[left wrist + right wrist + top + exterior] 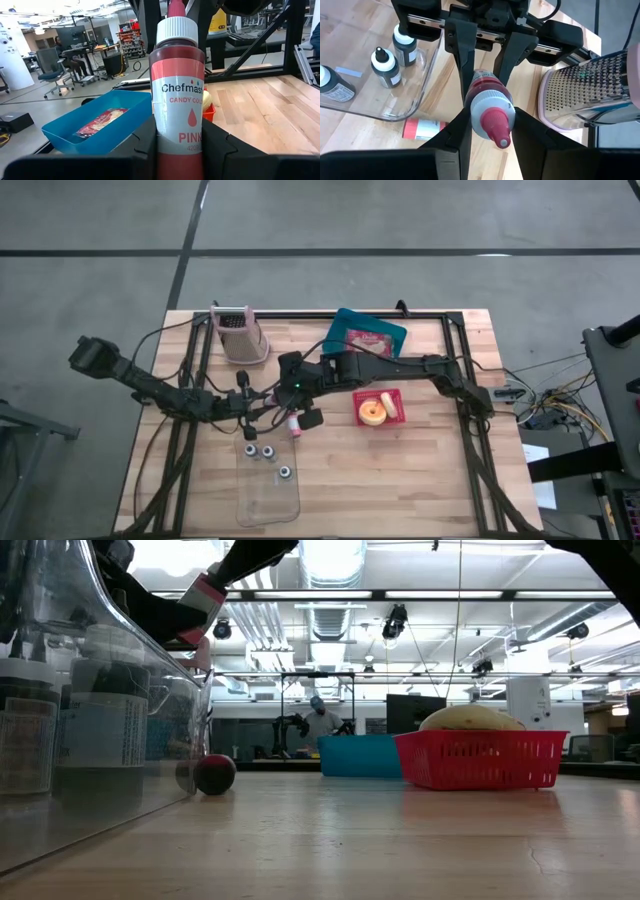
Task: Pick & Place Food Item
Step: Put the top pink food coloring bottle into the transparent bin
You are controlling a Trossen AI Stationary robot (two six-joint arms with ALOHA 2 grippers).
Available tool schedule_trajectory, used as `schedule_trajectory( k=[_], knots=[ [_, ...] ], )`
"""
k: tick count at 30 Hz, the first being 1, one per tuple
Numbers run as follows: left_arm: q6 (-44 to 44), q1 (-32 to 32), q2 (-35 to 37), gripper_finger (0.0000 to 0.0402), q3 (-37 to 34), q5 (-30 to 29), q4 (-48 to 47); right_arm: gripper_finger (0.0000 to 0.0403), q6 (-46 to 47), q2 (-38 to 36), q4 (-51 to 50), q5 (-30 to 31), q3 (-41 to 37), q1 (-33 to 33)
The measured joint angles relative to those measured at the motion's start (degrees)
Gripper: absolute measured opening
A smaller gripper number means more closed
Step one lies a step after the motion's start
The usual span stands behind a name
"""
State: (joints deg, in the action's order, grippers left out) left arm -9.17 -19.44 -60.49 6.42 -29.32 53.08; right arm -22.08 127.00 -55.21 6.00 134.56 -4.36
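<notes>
Two claws pinching one pink food-colour bottle, left claw, right claw, label half hidden.

You get even, soft overhead light on the surface, with only faint shadows. In the low view, ceiling lamps glare white and wash out the top, while the clear container nearby is blurred. The pink bottle reads sharp; the room behind it softens.
</notes>
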Motion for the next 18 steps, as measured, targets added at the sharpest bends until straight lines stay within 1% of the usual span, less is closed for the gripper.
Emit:
schedule_trajectory(
  k=[8,11,14,18],
  knots=[
    [-1.95,-0.07,0.51,0.0098,0.00,-0.02,-0.85,0.0104,-0.31,0.00,-0.18,0.19,0.00,0.00],
    [-2.38,-0.07,2.07,0.0134,0.00,-0.07,-3.35,0.0104,-0.26,0.00,-0.26,0.22,0.00,0.00],
    [-2.56,-0.07,4.20,0.0174,-0.02,-0.57,-7.89,0.0104,-0.20,-0.02,-1.18,0.25,0.00,0.00],
    [-2.34,-0.20,7.61,0.0204,-0.03,-0.58,-12.51,0.0104,-0.23,-0.02,-0.75,0.24,0.00,0.00]
  ],
)
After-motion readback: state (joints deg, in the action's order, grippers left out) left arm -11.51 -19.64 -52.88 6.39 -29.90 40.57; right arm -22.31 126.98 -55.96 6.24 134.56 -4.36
